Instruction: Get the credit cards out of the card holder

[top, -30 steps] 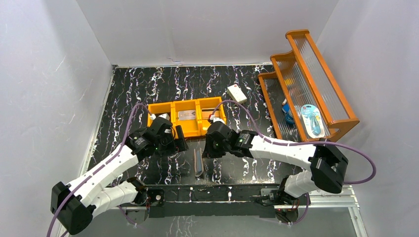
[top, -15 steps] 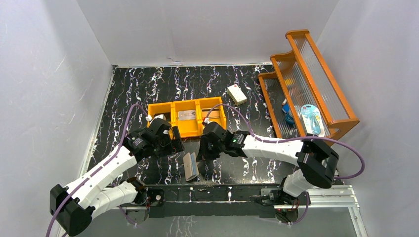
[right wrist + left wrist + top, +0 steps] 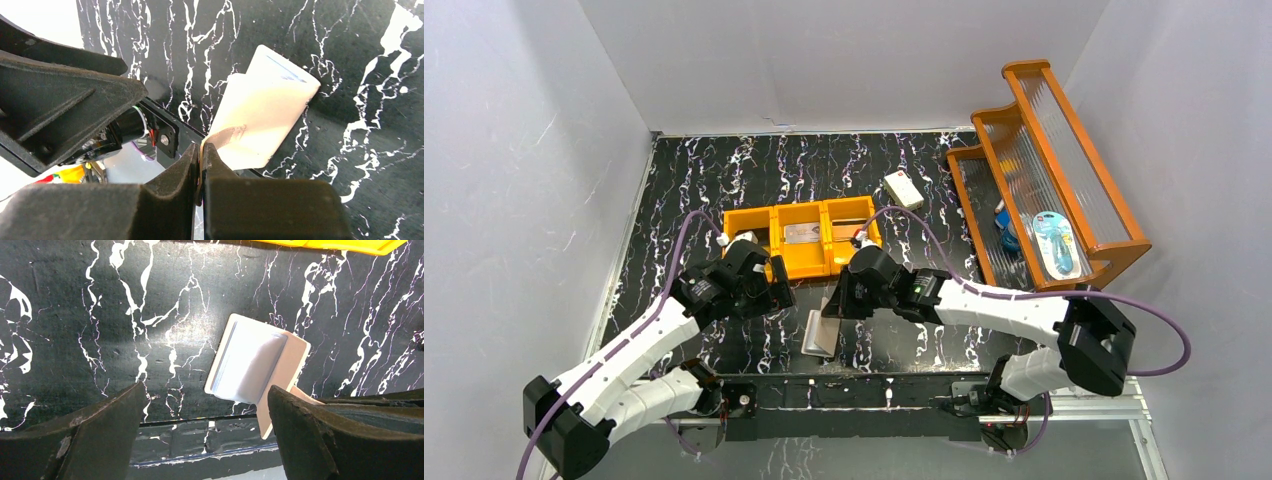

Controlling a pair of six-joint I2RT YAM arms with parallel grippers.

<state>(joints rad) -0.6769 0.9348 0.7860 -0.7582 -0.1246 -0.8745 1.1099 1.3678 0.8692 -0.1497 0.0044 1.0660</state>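
Note:
The card holder point(image 3: 820, 333) lies half open on the black marbled table near the front edge. Its peach-pink panel point(image 3: 265, 115) is lifted and its pale glossy pocket panel point(image 3: 252, 360) faces up. My right gripper point(image 3: 201, 147) is shut on its tan snap tab point(image 3: 227, 136) and holds that flap up; it also shows in the top view point(image 3: 837, 300). My left gripper point(image 3: 207, 390) is open and empty above the holder's left side point(image 3: 776, 290). Thin card edges show in the pocket point(image 3: 226, 360). A silver-grey card point(image 3: 802, 233) lies in the orange bin's middle compartment.
The orange three-compartment bin point(image 3: 834, 262) stands just behind both grippers. A white box point(image 3: 903, 189) lies behind it. An orange stepped rack point(image 3: 1064, 150) with blue packets stands at the right. The metal rail point(image 3: 210, 437) runs along the table's front edge.
The card holder stood closed on edge a second ago; now it is open, pocket panel up. My right gripper has drawn the flap up. My left gripper has barely shifted.

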